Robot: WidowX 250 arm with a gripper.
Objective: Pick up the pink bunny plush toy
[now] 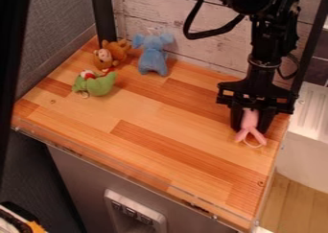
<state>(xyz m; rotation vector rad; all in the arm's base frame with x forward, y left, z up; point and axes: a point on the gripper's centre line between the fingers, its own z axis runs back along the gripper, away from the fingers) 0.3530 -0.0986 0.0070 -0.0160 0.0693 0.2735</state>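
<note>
While the black arm comes down from the top edge at the right, I see its gripper (pixel 250 131) pinching a small pink plush toy (pixel 250 120) between its two fingers, over the right side of the wooden tabletop (pixel 147 155), with the toy's legs splayed below the grip. Well apart from it, towards the far left corner, a brown plush toy (pixel 116 50) sits just behind a green one (pixel 99 85), and a floppy blue plush toy (pixel 153 58) lies to the right of both, near the whitish plank wall (pixel 182 44).
</note>
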